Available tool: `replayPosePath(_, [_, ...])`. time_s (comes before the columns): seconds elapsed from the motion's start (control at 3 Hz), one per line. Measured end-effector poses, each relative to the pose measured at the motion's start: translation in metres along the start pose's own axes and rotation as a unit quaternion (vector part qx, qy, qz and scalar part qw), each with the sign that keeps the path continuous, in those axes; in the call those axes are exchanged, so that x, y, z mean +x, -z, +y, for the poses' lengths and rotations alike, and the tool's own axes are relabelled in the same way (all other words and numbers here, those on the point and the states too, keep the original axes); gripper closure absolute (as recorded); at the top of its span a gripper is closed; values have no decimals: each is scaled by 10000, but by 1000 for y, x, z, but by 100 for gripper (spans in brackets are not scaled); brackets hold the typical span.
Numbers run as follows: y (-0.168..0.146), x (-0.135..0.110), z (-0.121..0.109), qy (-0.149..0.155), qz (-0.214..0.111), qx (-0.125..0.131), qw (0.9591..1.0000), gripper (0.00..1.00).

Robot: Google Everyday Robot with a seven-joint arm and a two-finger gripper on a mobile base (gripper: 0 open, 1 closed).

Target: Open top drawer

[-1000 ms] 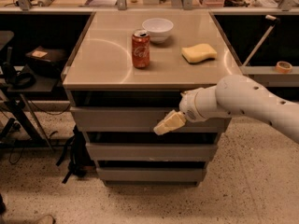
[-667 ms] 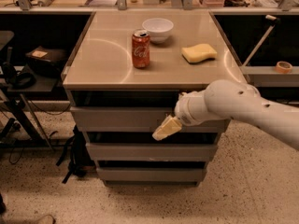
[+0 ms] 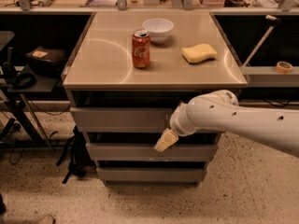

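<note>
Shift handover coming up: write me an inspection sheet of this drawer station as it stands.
Surface: tan countertop, glossy.
Job's things: top drawer, front showing no clear pull-out.
Clutter: red soda can upright, white bowl, yellow sponge.
Grippers: tool at the lower edge of the top drawer, right of centre.
Cables: black cords at left.
Surroundings: tape roll on right shelf; speckled floor.

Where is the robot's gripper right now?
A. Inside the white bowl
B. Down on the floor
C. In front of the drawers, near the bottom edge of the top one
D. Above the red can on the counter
C: the gripper hangs at the lower edge of the top drawer, below the counter.
</note>
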State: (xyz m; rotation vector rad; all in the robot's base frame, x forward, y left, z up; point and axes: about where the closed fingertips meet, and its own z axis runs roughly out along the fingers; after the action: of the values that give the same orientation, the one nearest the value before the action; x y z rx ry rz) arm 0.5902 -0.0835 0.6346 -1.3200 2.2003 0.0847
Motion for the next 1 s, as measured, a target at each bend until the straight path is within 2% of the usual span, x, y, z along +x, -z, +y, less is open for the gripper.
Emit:
replayPosePath(0.67, [-3, -6, 3, 24, -65, -74, 9999, 0])
replayPosePath(1.0, [-13, -23, 13, 85, -227, -244, 9994, 0])
